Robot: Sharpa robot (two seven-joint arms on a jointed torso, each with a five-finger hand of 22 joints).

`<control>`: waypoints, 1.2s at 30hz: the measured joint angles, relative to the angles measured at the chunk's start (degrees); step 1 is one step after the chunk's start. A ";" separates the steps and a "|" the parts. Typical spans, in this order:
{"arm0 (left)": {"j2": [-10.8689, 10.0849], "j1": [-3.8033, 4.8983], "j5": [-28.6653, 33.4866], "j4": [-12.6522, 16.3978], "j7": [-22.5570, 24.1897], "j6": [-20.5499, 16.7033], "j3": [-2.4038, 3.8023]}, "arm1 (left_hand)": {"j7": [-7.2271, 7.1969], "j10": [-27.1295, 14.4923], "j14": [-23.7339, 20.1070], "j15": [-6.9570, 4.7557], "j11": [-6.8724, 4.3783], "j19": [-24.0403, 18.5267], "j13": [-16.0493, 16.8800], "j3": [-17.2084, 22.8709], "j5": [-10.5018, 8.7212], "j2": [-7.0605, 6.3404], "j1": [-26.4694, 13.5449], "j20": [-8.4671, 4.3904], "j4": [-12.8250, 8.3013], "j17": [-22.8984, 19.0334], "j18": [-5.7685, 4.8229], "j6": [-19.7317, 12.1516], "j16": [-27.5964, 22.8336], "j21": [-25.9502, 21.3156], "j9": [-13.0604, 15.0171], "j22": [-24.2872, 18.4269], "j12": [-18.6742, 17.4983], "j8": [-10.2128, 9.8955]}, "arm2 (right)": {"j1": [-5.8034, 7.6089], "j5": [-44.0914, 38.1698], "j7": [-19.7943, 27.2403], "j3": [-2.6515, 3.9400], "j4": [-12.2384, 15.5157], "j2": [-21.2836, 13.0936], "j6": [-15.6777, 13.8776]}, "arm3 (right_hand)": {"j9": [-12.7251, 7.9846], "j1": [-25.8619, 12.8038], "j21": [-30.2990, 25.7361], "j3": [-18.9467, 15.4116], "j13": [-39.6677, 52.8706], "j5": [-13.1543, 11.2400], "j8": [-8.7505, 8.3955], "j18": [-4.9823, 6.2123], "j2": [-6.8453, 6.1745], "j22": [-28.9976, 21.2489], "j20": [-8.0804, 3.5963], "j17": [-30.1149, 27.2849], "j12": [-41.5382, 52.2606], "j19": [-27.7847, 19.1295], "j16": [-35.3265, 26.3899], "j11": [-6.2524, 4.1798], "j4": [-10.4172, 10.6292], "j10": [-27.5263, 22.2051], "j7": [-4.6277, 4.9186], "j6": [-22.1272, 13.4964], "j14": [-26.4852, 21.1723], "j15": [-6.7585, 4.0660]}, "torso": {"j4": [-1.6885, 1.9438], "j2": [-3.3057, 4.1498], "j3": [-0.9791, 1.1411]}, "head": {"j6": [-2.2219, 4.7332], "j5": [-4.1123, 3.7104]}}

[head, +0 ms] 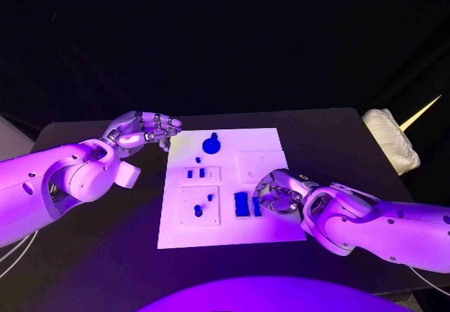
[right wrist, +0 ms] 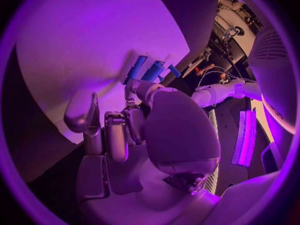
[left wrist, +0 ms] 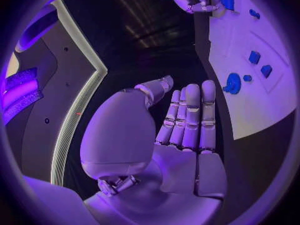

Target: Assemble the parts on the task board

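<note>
Blue bars (head: 246, 205) at the task board's (head: 281, 143) five o'clock are reached by the right robot hand (head: 275, 192), apparently for grasping, its grip unclear; the left robot hand (head: 142, 132) is kept open, empty, at ten o'clock.

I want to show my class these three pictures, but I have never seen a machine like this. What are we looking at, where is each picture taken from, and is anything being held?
This is a robot with two white arms ending in silver hands, working at a black table. The square picture looks down from its head; the two round ones come from cameras at its wrists. On the table lies a white board carrying small blue parts, including a round blue piece and two long blue blocks. The left hand hovers beside the board's far left corner; the wrist picture shows its fingers straight and holding nothing. The right hand is at the blue blocks, fingers curled; whether it grips one is unclear.
</note>
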 measured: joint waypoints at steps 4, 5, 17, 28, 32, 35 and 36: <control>-0.01 0.00 -0.01 -0.02 -0.02 0.00 0.00 | 0.00 0.00 0.00 0.00 0.00 0.00 0.00 0.00 0.00 0.00 0.00 0.00 0.00 0.00 0.00 0.00 0.00 0.00 0.00 0.00 0.00 0.00 | -0.04 0.03 0.18 -0.03 0.23 -0.16 -0.24 | -0.35 -1.43 -0.39 0.24 0.00 1.21 -0.40 0.00 -0.97 0.04 0.00 0.00 0.00 0.00 0.00 0.00 0.24 0.00 0.19 -0.19 0.00 0.00 | 0.00 -0.02 0.00 | 0.05 0.01; -0.01 0.00 -0.01 -0.02 -0.02 0.00 0.00 | 0.00 0.00 0.00 0.00 0.00 0.00 0.00 0.00 0.00 0.00 0.00 0.00 0.00 0.00 0.00 0.00 0.00 0.00 0.00 0.00 0.00 0.00 | -0.05 0.06 0.24 -0.03 0.30 -0.21 -0.36 | -0.40 -1.85 -0.43 0.32 0.00 1.48 -0.56 0.00 -0.81 0.05 0.00 0.00 -0.17 0.00 0.00 0.00 0.32 0.00 0.40 -0.40 0.00 0.00 | 0.00 -0.02 0.00 | 0.07 0.01; 0.00 0.00 -0.03 -0.03 -0.06 0.00 0.00 | 0.00 0.00 0.00 0.00 0.00 0.22 0.00 0.00 0.00 0.00 0.00 -0.22 0.00 0.00 0.00 0.00 0.00 0.00 -0.01 0.00 0.00 0.00 | -0.07 0.38 1.25 -0.04 0.66 -0.41 -1.47 | -0.77 -2.91 -0.98 0.95 0.00 3.24 -0.99 0.00 -1.25 0.04 0.22 -0.01 -0.32 -0.22 0.00 0.21 0.62 0.21 0.61 -0.61 0.20 0.21 | 0.00 -0.02 0.01 | 0.14 -0.07; 0.01 0.00 -0.05 -0.03 -0.09 0.00 0.00 | 0.00 0.00 0.00 0.00 0.00 0.22 0.00 0.00 0.00 0.00 0.00 -0.22 0.00 -0.04 0.00 0.00 0.00 0.00 -0.02 0.00 0.00 0.00 | -0.07 0.50 1.40 -0.04 0.28 -0.21 -1.21 | -0.46 -2.29 -0.66 2.29 0.00 -0.74 -0.24 0.00 -0.65 0.03 0.22 -0.01 -0.32 -0.22 0.00 0.21 -1.69 0.20 -0.28 1.14 0.20 0.21 | 0.02 -0.02 -0.04 | 0.03 -0.07; 0.00 0.00 -0.06 -0.02 -0.10 0.00 0.00 | 0.00 0.00 0.00 0.00 0.00 0.22 -0.01 0.00 0.00 0.00 0.00 -0.21 0.00 -0.04 0.00 0.00 0.00 0.00 -0.02 0.01 0.00 0.00 | -0.07 0.32 1.25 -0.04 0.05 -0.08 -0.77 | -0.27 -2.00 -0.65 2.36 -0.01 -1.93 0.37 0.00 -0.36 0.03 0.18 -0.02 -0.26 -0.18 0.00 0.09 -2.23 0.08 -0.58 1.83 0.20 0.21 | 0.03 -0.02 -0.04 | -0.01 -0.07; -0.01 0.00 -0.06 -0.01 -0.11 0.00 0.00 | 0.00 0.00 0.00 0.00 0.00 0.22 -0.01 0.00 0.00 0.00 0.00 -0.21 0.00 -0.04 0.00 0.00 0.00 0.00 -0.02 0.01 0.00 0.00 | -0.06 0.11 1.14 0.00 -0.35 0.10 -0.45 | -0.05 -1.69 -0.42 2.27 -0.01 -3.00 0.74 0.00 -0.05 0.02 -0.01 -0.02 -0.05 0.01 0.00 0.00 -2.47 -0.01 -0.74 2.19 0.08 0.09 | 0.03 -0.02 -0.05 | -0.08 -0.04; -0.01 0.00 -0.06 -0.01 -0.12 0.00 0.00 | 0.00 0.00 0.00 0.00 0.00 0.22 -0.01 0.00 0.00 0.00 0.00 -0.21 0.00 -0.04 0.00 0.00 0.00 0.00 -0.02 0.01 0.00 0.00 | -0.06 0.03 1.09 0.00 -0.52 0.17 -0.34 | 0.01 -1.58 -0.42 2.26 -0.01 -3.26 1.02 0.00 0.06 0.02 -0.01 -0.02 -0.05 0.00 0.00 -0.03 -2.64 0.02 -0.89 2.35 -0.01 0.00 | 0.03 -0.02 -0.05 | -0.13 -0.04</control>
